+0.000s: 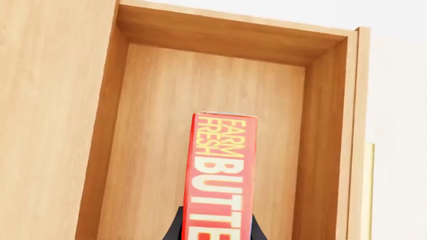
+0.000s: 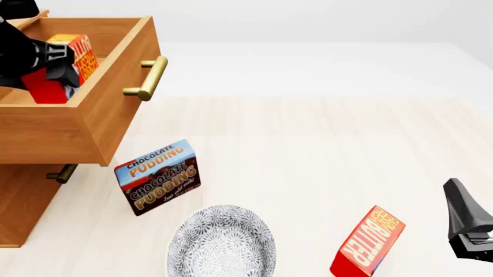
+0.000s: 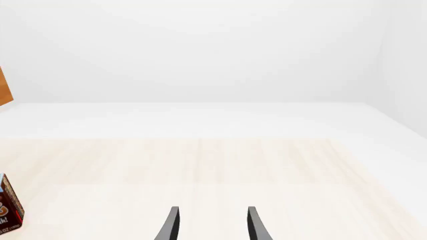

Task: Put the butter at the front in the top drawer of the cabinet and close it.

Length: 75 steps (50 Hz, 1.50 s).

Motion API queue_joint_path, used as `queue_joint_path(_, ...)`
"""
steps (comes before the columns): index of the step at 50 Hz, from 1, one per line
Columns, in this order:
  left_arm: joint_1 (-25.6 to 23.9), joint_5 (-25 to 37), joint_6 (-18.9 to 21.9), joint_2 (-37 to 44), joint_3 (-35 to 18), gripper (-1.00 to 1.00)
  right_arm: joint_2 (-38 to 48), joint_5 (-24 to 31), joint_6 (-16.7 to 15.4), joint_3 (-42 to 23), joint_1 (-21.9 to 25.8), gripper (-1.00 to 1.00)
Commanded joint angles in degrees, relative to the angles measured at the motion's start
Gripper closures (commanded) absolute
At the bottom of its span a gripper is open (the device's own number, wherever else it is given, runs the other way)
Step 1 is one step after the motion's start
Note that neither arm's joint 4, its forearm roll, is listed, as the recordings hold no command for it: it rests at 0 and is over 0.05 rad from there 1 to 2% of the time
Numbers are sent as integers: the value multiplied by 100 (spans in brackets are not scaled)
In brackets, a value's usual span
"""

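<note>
Butter carton (image 1: 220, 175) in my left jaws reads "FARM FRESH" in yellow above "BUTTE…"; the rest is cut off by the frame edge. Front view: pudding box (image 2: 159, 176) on the counter reads "CHOCOLATE PUDDING" twice. Second butter carton (image 2: 368, 243) shows "BUTTER" in white. Lettering on the held carton is too skewed to read from there.
</note>
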Motion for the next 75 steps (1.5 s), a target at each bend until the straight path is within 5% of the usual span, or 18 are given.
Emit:
queue_joint_path(1,-36,-180,61,-158,229,100,-99,92,-6,0,1,-100)
queue_joint_path(28,-62,-460,-40,-86,557,100,-99,92,-6,0,1,-100)
queue_joint_path(29,-81,-447,-49,-73,573,-100,-99,92,-6,0,1,-100)
queue_joint_path(75,-122,412,206,-609,-214,-100,-99,92,-6,0,1,-100)
